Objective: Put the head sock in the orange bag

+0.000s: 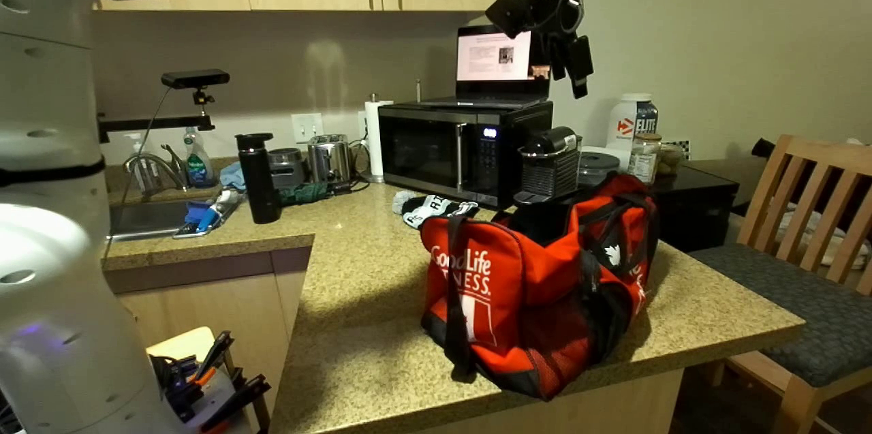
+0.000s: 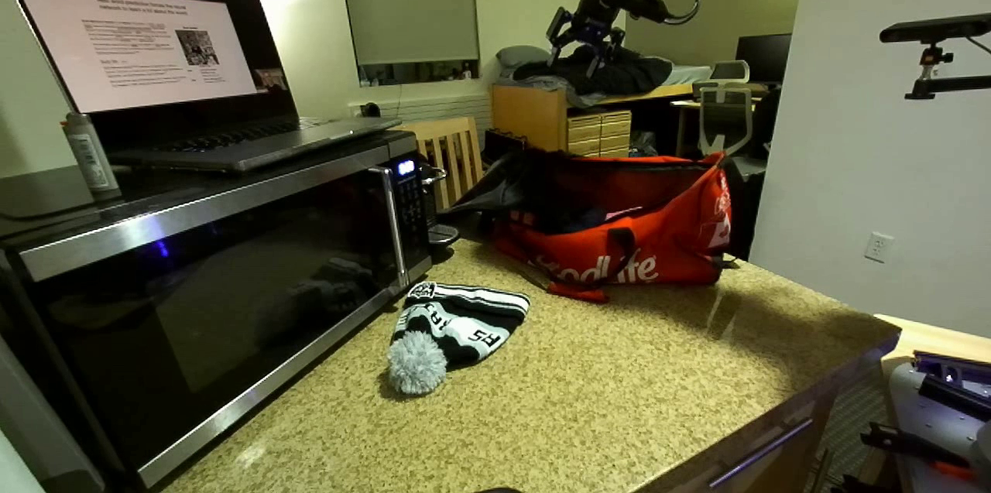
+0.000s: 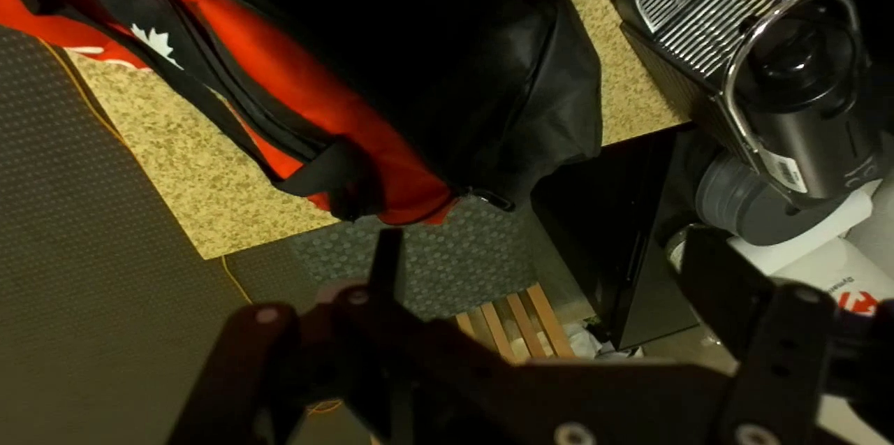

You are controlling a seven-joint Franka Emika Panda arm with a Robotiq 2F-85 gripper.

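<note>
The orange bag (image 1: 555, 274) stands unzipped on the counter, with black straps and white lettering on its end panel. Its open top and dark interior show in an exterior view (image 2: 673, 234), with something dark and a small pinkish patch inside. In the wrist view the bag (image 3: 314, 92) fills the upper left. My gripper (image 1: 569, 85) hangs high above the bag's far end. In the wrist view the gripper (image 3: 544, 239) has its fingers wide apart with nothing between them; it is also spread in an exterior view (image 2: 574, 66). The head sock lies in view on the counter beside the bag.
A black-and-white knit hat (image 2: 464, 326) with a grey pompom lies beside the bag. A microwave (image 1: 422, 148) with a laptop (image 1: 494, 59) on top and a coffee machine (image 1: 548, 165) stand behind. A black bottle (image 1: 257, 178) stands near the sink. A chair (image 1: 793, 270) is beyond the counter.
</note>
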